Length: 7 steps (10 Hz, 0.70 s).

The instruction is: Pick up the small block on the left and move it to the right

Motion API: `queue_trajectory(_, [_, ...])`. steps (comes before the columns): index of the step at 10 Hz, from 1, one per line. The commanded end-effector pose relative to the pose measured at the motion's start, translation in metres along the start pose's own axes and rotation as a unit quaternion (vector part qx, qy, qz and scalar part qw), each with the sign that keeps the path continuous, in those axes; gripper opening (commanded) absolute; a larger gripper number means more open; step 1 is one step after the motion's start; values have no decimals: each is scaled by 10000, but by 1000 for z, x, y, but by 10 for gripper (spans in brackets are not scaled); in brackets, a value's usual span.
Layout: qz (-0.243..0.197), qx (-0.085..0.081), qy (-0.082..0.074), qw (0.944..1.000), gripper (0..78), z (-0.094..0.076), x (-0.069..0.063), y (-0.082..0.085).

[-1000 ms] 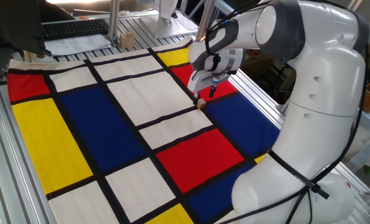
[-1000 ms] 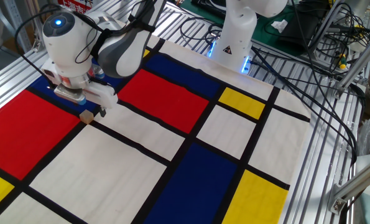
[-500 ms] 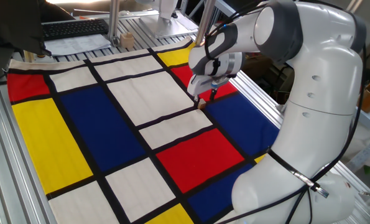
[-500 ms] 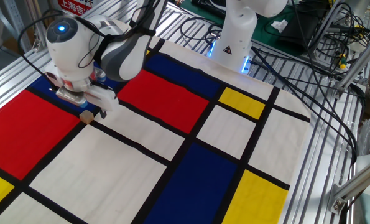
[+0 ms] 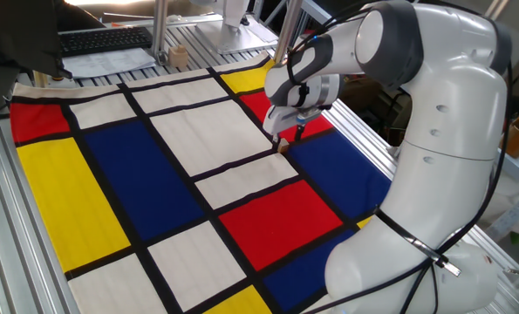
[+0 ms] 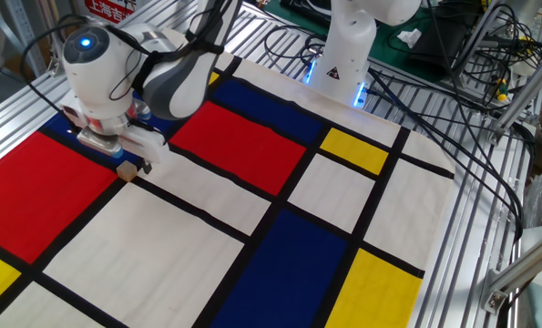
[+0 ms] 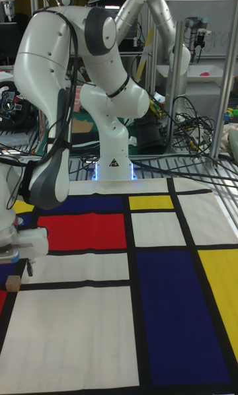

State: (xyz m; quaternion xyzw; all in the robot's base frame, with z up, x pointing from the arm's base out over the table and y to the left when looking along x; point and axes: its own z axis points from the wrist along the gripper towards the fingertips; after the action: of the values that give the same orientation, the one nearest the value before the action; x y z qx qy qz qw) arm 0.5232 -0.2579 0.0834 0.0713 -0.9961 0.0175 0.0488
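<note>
One fixed view: the hand (image 5: 287, 136) sat low over the colour-block cloth (image 5: 137, 183) on the table, with the small block (image 5: 283, 146) right at its fingertips on a black line beside a red panel; the fingers looked spread around it, but contact was hidden. A second pale wooden piece (image 5: 180, 58) stood well apart at the far edge, not the target. The other fixed view: the small block (image 6: 125, 169) rested on the cloth just under the hand (image 6: 130, 165), one dark fingertip (image 6: 146, 167) beside it and the other finger hidden behind the block; the cube looked unlifted and I judged it not yet pinched. Tall fixed view: the small block (image 7: 12, 283) lay at the left edge of the picture, with one fingertip (image 7: 30, 269) near it and the rest of the hand cropped. Risk: the cube was tiny, so an off-centre closing could nudge it sideways or tip it out. A weak pinch could drop it on the way right.
</note>
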Motion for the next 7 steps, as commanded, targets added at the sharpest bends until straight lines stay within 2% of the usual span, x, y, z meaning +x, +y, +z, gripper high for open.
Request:
queue_trajectory(1, [-13, -7, -14, 10000, 775, -2, -14, -9])
queue_trajectory(7, [-28, -5, 9, 10000, 775, -2, -16, -7])
